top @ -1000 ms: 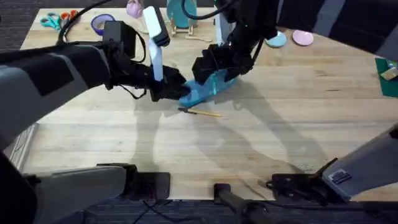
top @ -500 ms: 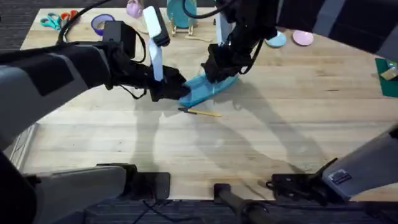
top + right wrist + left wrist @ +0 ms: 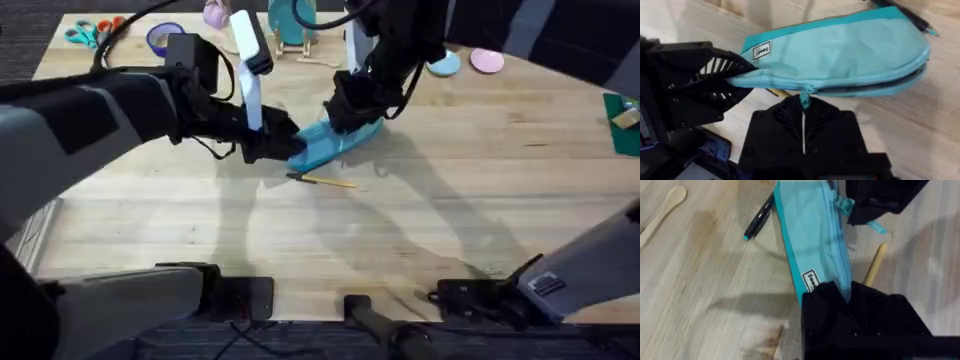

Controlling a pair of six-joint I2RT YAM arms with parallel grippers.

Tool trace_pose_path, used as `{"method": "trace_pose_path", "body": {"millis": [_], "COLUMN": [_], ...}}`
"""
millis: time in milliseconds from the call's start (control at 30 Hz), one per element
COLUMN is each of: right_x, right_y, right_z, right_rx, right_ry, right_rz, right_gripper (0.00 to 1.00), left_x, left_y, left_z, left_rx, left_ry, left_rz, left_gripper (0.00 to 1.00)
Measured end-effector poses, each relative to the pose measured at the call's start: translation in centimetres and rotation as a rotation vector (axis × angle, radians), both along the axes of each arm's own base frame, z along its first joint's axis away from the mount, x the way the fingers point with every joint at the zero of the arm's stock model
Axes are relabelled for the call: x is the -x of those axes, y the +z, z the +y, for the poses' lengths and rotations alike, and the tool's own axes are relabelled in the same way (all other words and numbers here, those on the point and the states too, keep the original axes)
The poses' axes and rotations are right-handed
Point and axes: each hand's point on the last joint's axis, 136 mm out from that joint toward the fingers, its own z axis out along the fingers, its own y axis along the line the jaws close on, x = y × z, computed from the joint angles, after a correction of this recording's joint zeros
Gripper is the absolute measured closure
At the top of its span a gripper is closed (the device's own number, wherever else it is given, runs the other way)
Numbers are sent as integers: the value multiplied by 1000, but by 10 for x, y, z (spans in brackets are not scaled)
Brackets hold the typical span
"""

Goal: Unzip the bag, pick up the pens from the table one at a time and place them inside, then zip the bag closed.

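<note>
Bag [image 3: 335, 142] sits mid-desk [image 3: 440, 210], partly unzipped. Left fingers [image 3: 735, 80] pinching its end, right fingers [image 3: 803, 102] pressed together on the zipper pull [image 3: 804, 95]. Yellow pen [image 3: 325, 181] just beside it, black pen [image 3: 759, 217] on the other side.

- teal bag [image 3: 840, 47] lies on the table [image 3: 420, 220], one end between the left gripper's fingers [image 3: 715, 82], zipper partly open
- yellow pen [image 3: 875, 265] beside it
- black pen [image 3: 760, 217] opposite
</note>
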Motion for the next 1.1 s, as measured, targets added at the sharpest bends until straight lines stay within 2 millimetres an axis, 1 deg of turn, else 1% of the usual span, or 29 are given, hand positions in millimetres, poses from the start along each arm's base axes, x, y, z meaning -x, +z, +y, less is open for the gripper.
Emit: {"method": "trace_pose_path", "body": {"millis": [400,600,800,1100], "right_x": [4,5,6,-2], "right_y": [7,14,17,36], "right_z": [3,10,12,15], "right_rx": [-22,-61,-74,-88], "right_ry": [82,130,164,191], "right_rz": [-14,-23,-30,-74], "right_gripper": [972,971,972,971], "left_x": [0,0,0,0], "left_y": [0,0,0,0], "left_z": [0,0,0,0], "left_rx": [0,0,0,-1], "left_ry": [0,0,0,1], "left_rz": [0,1,1,1], "left_gripper": [959,959,959,959]}}
